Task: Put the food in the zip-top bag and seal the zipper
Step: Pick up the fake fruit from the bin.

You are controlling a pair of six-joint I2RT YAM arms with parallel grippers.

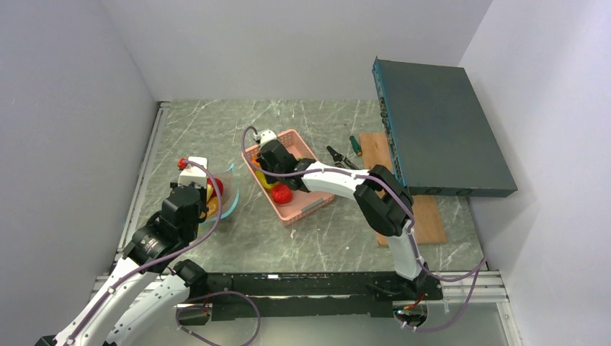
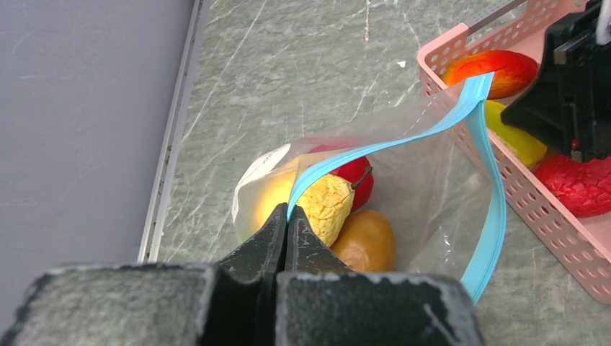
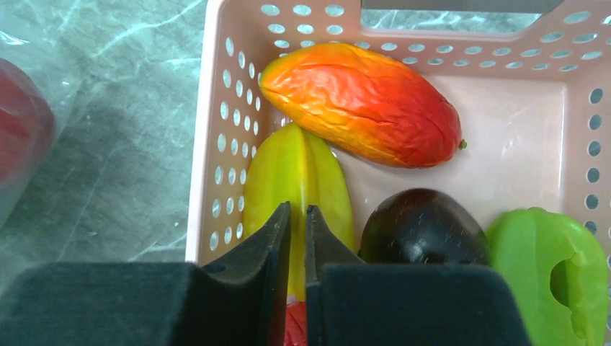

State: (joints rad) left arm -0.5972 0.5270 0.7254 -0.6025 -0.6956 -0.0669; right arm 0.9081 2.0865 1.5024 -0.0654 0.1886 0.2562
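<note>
Grey marbled table [image 1: 324,238]; zip-top bag [image 2: 432,180] lies just left of pink basket [image 3: 209,108], some food [image 2: 324,205] already inside.
Left gripper [image 2: 287,216] pinches the zipper [image 2: 403,137]; right gripper [image 3: 297,216], fingers nearly together, closes on yellow starfruit's ridge. Risk: strip slips, mouth collapses.

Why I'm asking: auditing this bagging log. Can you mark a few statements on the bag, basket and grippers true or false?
The left gripper is shut on the zipper. True.
The zip-top bag is empty. False: red, yellow and brown food pieces lie inside.
The right gripper is over the pink basket. True.
The zipper is sealed. False: its two strips gape apart.
The pink basket holds no food. False: an orange-red piece and others remain.
</note>
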